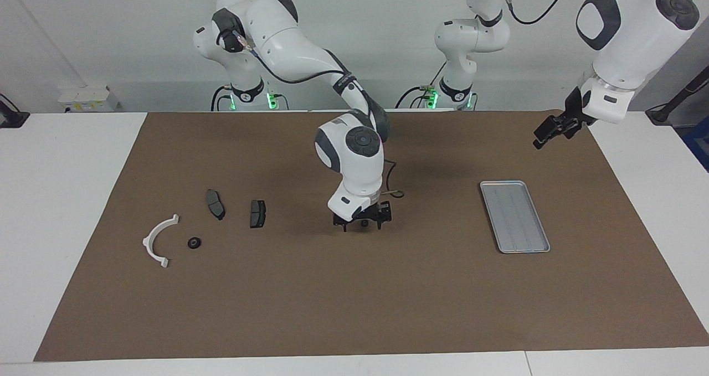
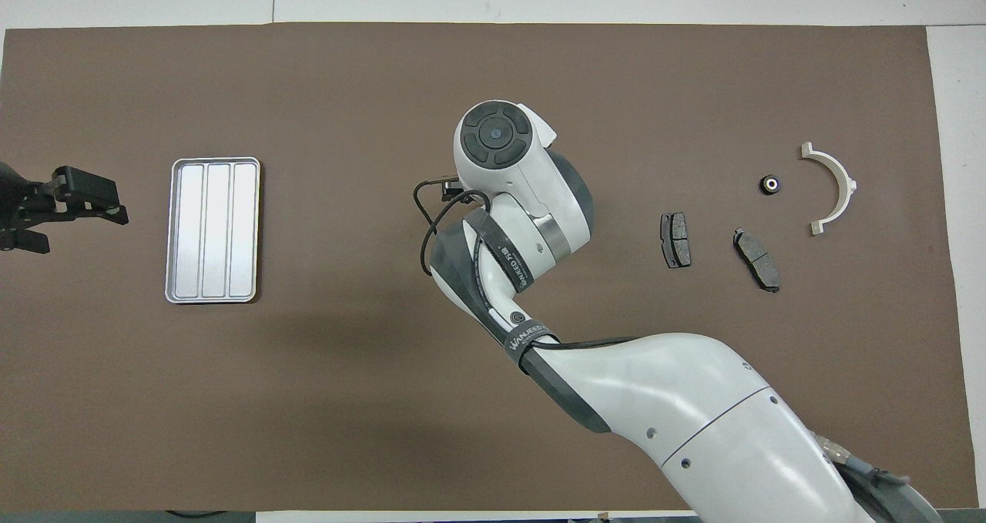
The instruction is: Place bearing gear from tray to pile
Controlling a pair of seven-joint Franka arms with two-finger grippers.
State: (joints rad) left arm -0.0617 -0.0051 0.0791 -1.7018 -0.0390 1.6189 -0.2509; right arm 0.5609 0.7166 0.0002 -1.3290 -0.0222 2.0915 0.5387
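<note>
Bearing gear [image 1: 194, 243] beside bracket [image 1: 159, 241], tray [image 1: 514, 216] well apart

White table [image 1: 72, 199] — brown mat [image 1: 354, 309], tray [image 1: 514, 215], parts

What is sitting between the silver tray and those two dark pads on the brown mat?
Only the right gripper, low over the mat; between the tray and the pads, the facing view shows no loose part on the mat.

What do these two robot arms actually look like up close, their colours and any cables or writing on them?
Both arms are glossy white, rounded shells with dark grey joint caps. Each ends in a small black two-finger gripper: the right gripper and left gripper. Black cables loop along them, a black strap with white lettering wraps the right arm, and green lights glow at the bases.
</note>
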